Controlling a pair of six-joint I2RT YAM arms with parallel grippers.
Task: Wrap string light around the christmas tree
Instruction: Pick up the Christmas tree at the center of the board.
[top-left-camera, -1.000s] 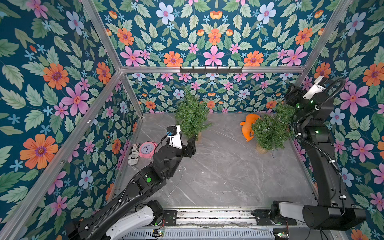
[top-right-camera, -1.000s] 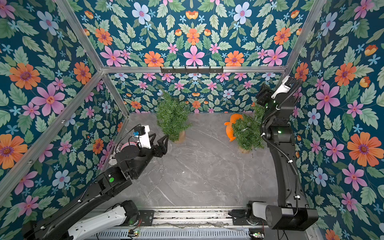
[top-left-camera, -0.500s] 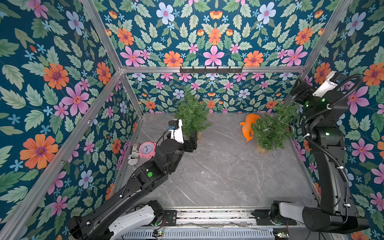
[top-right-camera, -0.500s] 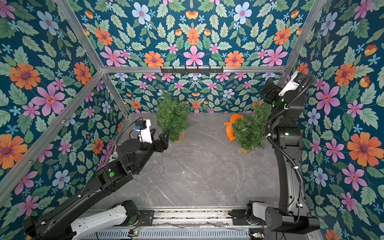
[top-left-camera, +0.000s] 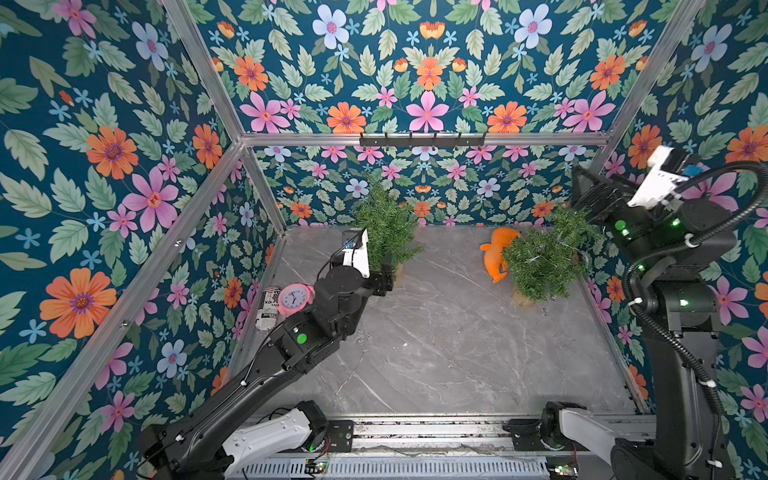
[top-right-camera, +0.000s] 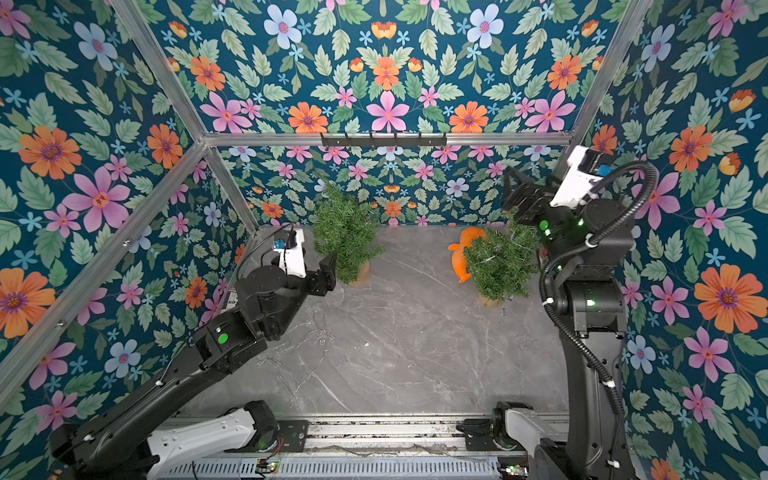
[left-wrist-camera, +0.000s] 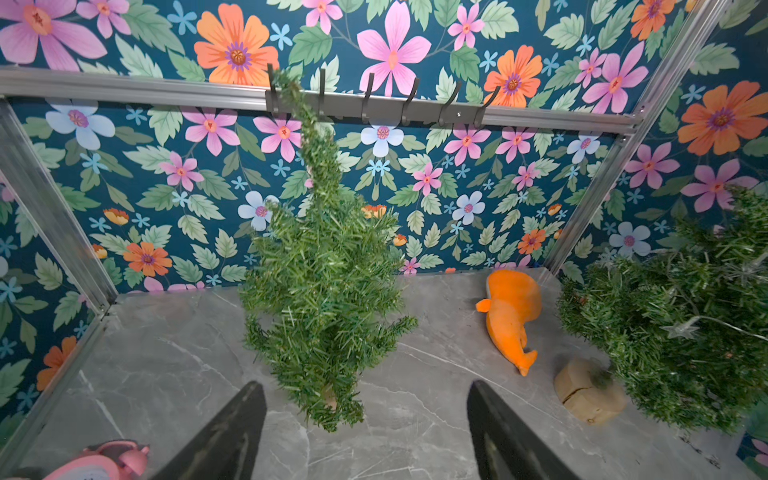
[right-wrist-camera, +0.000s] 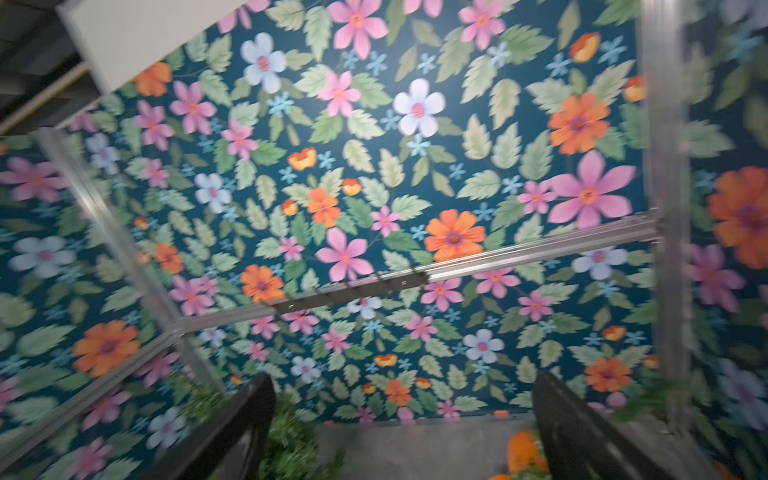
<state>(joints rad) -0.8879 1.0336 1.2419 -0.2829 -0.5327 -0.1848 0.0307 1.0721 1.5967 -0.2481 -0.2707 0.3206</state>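
**A:** Two grippers, then. How does each stand?

**B:** The left gripper (left-wrist-camera: 365, 436) has its jaws well apart with nothing between them. It is raised well above the table, just in front of the bare tree (top-left-camera: 386, 232). The right gripper (top-right-camera: 532, 187) is also spread wide and holds nothing. It is raised above the top of the strung tree (top-left-camera: 544, 262), close to the right rear corner. Its wrist view is blurred.

**A:** Where is the string light?

**B:** The string light (left-wrist-camera: 675, 330) is a thin wire with small pale stars, draped among the strung tree's branches. Neither gripper touches it. The trunk of that tree sits in a wooden block (left-wrist-camera: 590, 390).

**A:** What lies along the edges?

**B:** An orange plush toy (top-left-camera: 496, 253) lies just beside the strung tree, between the two trees and near the back wall. A pink alarm clock (top-left-camera: 295, 297) and a printed can (top-left-camera: 268, 307) sit against the left wall, beside the left arm. The strung tree stands near the right wall, and a hook rail (top-left-camera: 422, 140) runs across the back wall.

**A:** Is there room to move?

**B:** The middle and front of the grey marbled table (top-left-camera: 436, 340) lie open between the arms.
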